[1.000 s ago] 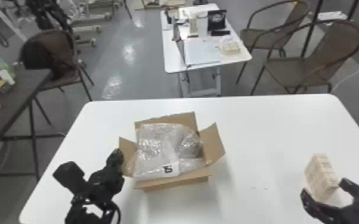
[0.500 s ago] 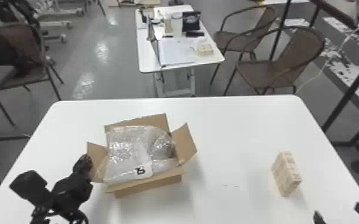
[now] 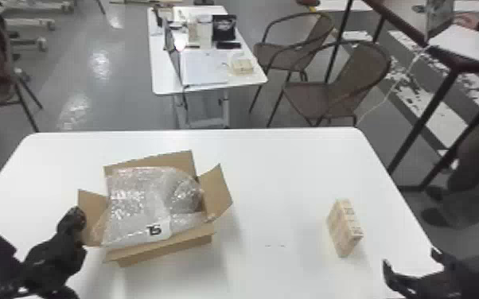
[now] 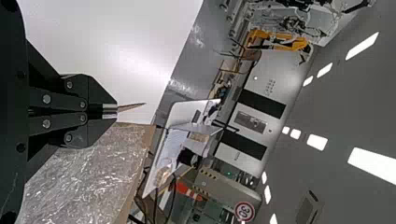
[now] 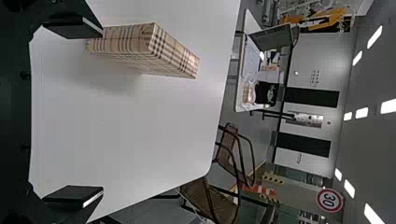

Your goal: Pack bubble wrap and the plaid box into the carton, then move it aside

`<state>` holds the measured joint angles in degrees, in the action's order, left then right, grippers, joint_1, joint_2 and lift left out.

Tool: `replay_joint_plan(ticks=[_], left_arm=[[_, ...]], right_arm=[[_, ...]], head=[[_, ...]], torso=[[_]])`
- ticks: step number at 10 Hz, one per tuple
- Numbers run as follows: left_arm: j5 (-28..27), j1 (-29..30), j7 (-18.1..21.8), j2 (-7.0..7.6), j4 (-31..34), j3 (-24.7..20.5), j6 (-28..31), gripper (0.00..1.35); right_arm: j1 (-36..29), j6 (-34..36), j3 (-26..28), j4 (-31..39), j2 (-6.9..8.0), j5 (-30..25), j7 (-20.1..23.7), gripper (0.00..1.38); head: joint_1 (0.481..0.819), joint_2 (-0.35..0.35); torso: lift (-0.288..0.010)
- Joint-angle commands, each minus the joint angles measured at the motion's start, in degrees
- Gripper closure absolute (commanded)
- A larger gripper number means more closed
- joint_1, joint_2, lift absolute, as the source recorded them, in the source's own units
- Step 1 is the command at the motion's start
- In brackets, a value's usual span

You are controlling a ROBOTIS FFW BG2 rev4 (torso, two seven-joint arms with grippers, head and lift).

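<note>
Plaid box (image 3: 344,228) stands upright, right of the carton (image 3: 217,193), still unpacked now that the right gripper (image 3: 409,257) has backed off it, fingers spread. The left gripper (image 4: 110,111) clenches the carton's left flap (image 3: 91,208).

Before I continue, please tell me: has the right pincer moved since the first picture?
Yes. Judged against the table's far right corner, the right pincer has moved to the right, away from the plaid box.

Grey floor (image 3: 123,87) — brown chairs (image 3: 322,91) beyond
</note>
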<state>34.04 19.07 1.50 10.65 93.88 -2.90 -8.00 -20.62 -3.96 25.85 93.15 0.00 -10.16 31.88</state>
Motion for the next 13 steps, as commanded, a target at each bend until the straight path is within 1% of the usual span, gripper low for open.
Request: replay_joint_plan(ticks=[1, 3, 5, 6, 7, 8, 9, 10, 12, 13], left_arm=[[0.06, -0.17, 0.0, -0.19, -0.1, 0.09, 0.0, 1.21], [0.06, -0.26, 0.17, -0.19, -0.28, 0.18, 0.0, 1.21], [0.15, -0.26, 0.44, -0.54, -0.54, 0.09, 0.0, 1.21], [0.15, -0.26, 0.53, -0.45, -0.63, 0.09, 0.0, 1.21], [0.15, -0.43, 0.61, -0.54, -0.63, 0.18, 0.0, 1.21], [0.24, -0.43, 0.7, -0.63, -0.72, 0.0, -0.09, 1.21], [0.41, -0.26, 0.7, -0.72, -0.8, -0.09, -0.09, 1.21], [0.5, -0.17, 0.7, -0.72, -0.89, 0.0, -0.18, 1.21], [0.68, -0.35, 0.88, -0.98, -1.07, 0.0, -0.26, 1.21], [0.68, -0.26, 0.88, -1.16, -1.15, -0.18, -0.26, 1.21]], right_arm=[[2.78, 0.01, -0.09, -2.36, 0.05, -3.02, -0.68, 0.11], [5.94, 0.97, -0.8, -5.08, 0.05, -6.28, -0.76, 0.11], [8.84, 1.15, -1.5, -9.56, 0.05, -7.51, -1.2, 0.11], [10.33, 2.29, -3.7, -11.85, 0.05, -7.59, -1.2, 0.11], [11.21, 3.0, -6.51, -13.61, 0.05, -6.98, -1.47, 0.11], [11.83, 3.08, -8.88, -15.01, 0.05, -6.1, -2.61, 0.11], [12.97, 3.08, -10.11, -16.51, 0.05, -5.66, -4.19, 0.11], [14.2, 2.91, -10.38, -17.74, 0.05, -5.75, -4.81, 0.11], [14.29, 2.91, -10.73, -17.56, 0.05, -5.66, -7.18, 0.13], [14.73, 3.0, -10.73, -18.7, 0.05, -5.4, -7.18, 0.31]], head=[[0.695, -0.058], [0.695, -0.061], [0.695, -0.055], [0.695, -0.053], [0.695, -0.038], [0.695, -0.01], [0.695, 0.019], [0.695, 0.03], [0.695, 0.043], [0.695, 0.039]], torso=[[-0.027], [-0.027], [-0.027], [-0.027], [-0.027], [-0.027], [-0.027], [-0.027], [-0.027], [-0.027]])
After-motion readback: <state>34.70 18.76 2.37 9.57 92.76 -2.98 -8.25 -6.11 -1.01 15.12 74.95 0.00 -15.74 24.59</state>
